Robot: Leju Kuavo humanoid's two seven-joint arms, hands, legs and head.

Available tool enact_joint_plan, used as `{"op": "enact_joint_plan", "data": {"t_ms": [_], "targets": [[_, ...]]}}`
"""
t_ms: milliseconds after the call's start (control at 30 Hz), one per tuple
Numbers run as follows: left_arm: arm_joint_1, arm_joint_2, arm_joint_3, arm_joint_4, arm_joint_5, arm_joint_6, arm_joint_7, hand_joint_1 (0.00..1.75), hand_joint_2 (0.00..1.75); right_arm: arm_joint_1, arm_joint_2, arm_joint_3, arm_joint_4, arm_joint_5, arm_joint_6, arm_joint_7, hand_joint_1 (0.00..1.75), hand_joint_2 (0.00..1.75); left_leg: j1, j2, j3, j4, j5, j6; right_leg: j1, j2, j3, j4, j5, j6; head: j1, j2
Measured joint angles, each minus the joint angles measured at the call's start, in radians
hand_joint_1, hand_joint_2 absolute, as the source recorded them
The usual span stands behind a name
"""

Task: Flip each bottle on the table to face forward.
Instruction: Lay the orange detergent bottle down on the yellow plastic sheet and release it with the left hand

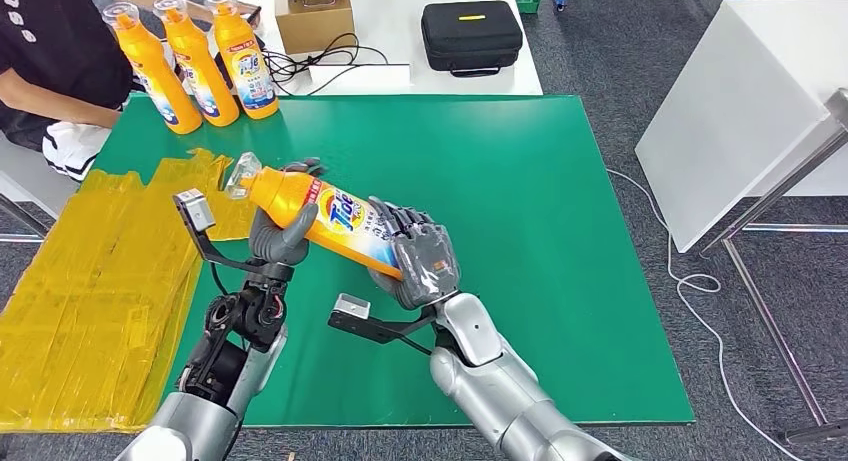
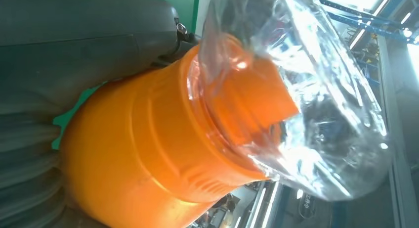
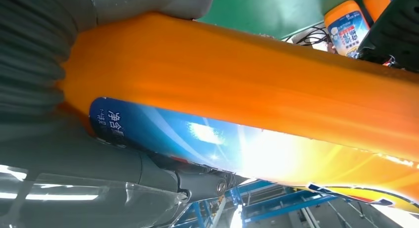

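An orange bottle [image 1: 322,217] with a blue label and a clear cap lies tilted above the green table [image 1: 560,231], cap toward the far left. My left hand [image 1: 280,233] grips it near the neck, and my right hand [image 1: 425,265] grips its base end. Up close, the left wrist view shows the bottle's orange shoulder [image 2: 148,154] and the clear cap [image 2: 306,89]; the right wrist view shows the bottle's side and label [image 3: 257,109]. Three more orange bottles [image 1: 195,66] stand upright in a row at the table's far left corner.
A person in a black top [image 1: 50,61] sits at the far left, close to the standing bottles. Yellow tape [image 1: 100,281] covers the table's left part. A white table behind carries a black case [image 1: 470,36], a cardboard box [image 1: 313,21] and cables. A white table [image 1: 740,111] stands to the right.
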Motion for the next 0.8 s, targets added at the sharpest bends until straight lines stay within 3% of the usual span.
{"op": "enact_joint_plan", "data": {"t_ms": [500, 633, 800], "targets": [[0.044, 0.001, 0.008, -0.093, -0.047, 0.043, -0.006, 1.75, 1.75, 0.009, -0.004, 0.015, -0.003, -0.092, -0.021, -0.053, 1.69, 1.75, 0.000, 0.000, 0.000, 0.000, 0.000, 0.000, 0.000, 0.000, 0.000, 0.000, 0.000, 0.000, 0.000, 0.000], [0.048, 0.001, 0.008, -0.114, -0.052, 0.051, -0.002, 1.75, 1.75, 0.016, -0.008, 0.015, -0.019, -0.110, -0.021, -0.069, 0.00, 1.75, 0.000, 0.000, 0.000, 0.000, 0.000, 0.000, 0.000, 0.000, 0.000, 0.000, 0.000, 0.000, 0.000, 0.000], [0.053, 0.006, 0.010, -0.135, -0.092, 0.095, -0.012, 1.75, 1.75, 0.082, -0.026, 0.005, -0.102, -0.187, -0.023, -0.171, 0.00, 1.75, 0.000, -0.001, -0.001, 0.000, 0.000, 0.000, 0.000, 0.000, -0.001, 0.000, 0.000, 0.000, 0.000, 0.000]]}}
